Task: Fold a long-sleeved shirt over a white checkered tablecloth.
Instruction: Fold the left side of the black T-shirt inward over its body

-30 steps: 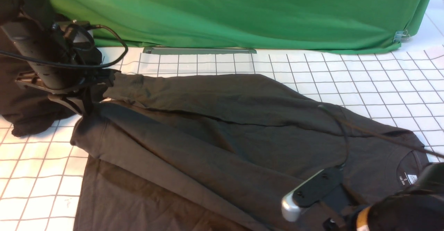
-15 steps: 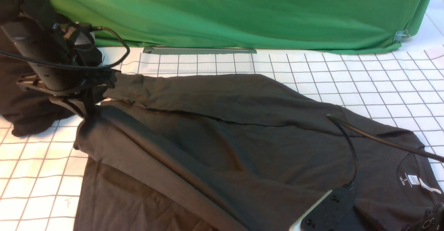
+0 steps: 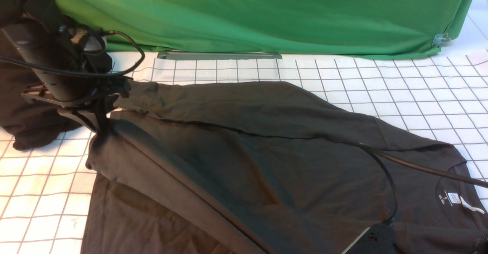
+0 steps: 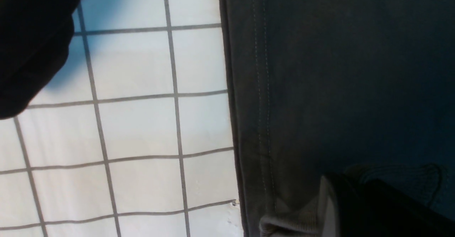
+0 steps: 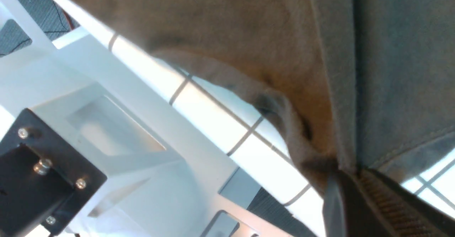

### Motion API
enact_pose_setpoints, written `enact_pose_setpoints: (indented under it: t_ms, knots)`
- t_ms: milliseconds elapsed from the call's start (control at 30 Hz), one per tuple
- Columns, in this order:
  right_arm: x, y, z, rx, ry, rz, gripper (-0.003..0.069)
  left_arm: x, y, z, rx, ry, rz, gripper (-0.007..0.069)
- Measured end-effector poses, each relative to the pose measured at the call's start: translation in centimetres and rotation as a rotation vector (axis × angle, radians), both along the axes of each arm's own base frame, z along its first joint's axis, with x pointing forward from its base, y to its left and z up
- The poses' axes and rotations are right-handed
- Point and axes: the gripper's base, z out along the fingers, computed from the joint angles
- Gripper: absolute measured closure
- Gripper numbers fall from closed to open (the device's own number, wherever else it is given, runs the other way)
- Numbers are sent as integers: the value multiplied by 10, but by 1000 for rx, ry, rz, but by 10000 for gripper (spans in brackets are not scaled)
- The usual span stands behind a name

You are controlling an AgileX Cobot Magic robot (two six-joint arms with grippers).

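Observation:
The long-sleeved shirt [image 3: 267, 147] lies spread across the white checkered tablecloth [image 3: 419, 90], collar and white neck label [image 3: 453, 197] at the right. My left gripper [image 3: 101, 127] is shut on a ribbed sleeve cuff [image 4: 291, 222] at the shirt's left end, over the stitched hem [image 4: 261, 87]. In the front view only the right arm's camera mount [image 3: 371, 240] shows, at the bottom edge. In the right wrist view, my right gripper [image 5: 350, 174] is shut on a bunched fold of the shirt [image 5: 249, 23] above the tablecloth [image 5: 213, 116].
A green cloth [image 3: 267, 13] hangs along the back, held by a clip [image 3: 441, 38]. A black heap of cloth [image 3: 23, 109] lies behind the left arm. A grey bar [image 3: 219, 55] lies at the tablecloth's far edge. A black cable [image 3: 419, 166] crosses the shirt's right shoulder.
The right arm has drawn back toward the near edge and slid almost out of the front view, uncovering more of the collar. The left gripper has shifted slightly right with the cuff.

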Motion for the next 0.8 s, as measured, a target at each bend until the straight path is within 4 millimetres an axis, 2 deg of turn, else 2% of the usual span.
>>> enact_pose_setpoints:
  t_ms: [100,333,400,533,633,667,800]
  knots:
    - [-4,-2,-1,-24,37,2,591,1,1,0,9,-16,-1,610]
    - [-5,-2,-1,-25,41,5,445,2,1,0,13,-23,-11,585]
    - [-4,-2,-1,-25,33,2,435,2,1,0,14,-23,-18,568]
    - [2,2,0,27,-22,-48,407,2,1,0,15,-24,-24,463]
    - [6,7,2,84,-59,-70,370,2,1,0,15,-24,-24,414]
    - [10,12,3,133,-92,-82,316,2,1,0,15,-24,-24,387]
    - [16,19,-4,135,-116,-71,195,2,1,1,15,-24,-24,364]
